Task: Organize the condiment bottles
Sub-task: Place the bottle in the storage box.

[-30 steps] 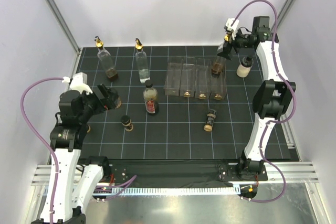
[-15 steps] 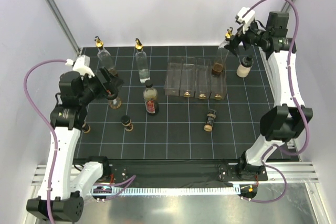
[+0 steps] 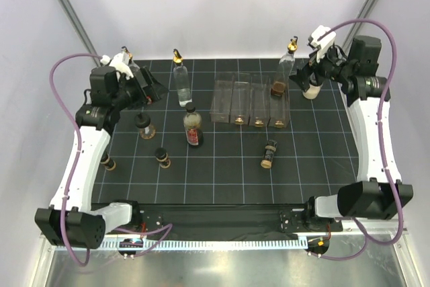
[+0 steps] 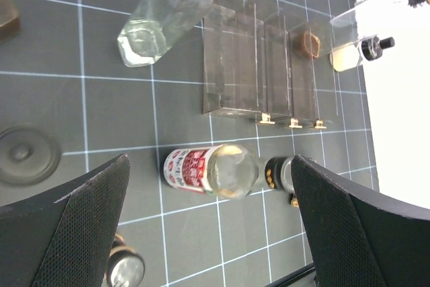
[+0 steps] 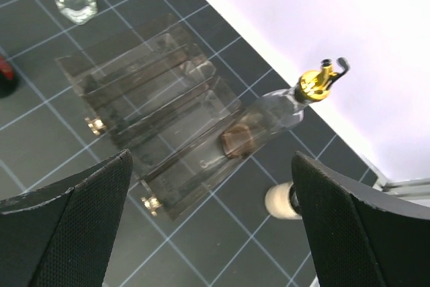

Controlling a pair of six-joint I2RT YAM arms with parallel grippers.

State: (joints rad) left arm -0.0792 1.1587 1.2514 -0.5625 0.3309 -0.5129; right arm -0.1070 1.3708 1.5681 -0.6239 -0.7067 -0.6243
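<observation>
Condiment bottle with the gold spout (image 3: 285, 68) now stands in the clear rack's (image 3: 232, 102) rightmost compartment, the right gripper (image 3: 308, 74) pulled back, jaws apart (left gripper (image 3: 149, 89), equally spread, has moved a little toward the back); red-labelled bottle (image 3: 193, 128) waits loose.

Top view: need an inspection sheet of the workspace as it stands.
Surface: black gridded mat, no spills seen.
Job's things: tall bottle in the rightmost compartment of the clear rack; red-labelled bottle and the rest loose on the mat.
Clutter: nothing seen.
Grippers: left gripper and right gripper both open, holding nothing.
Cables: purple cables loop free over the arms.
Surroundings: white walls, metal corner posts.
</observation>
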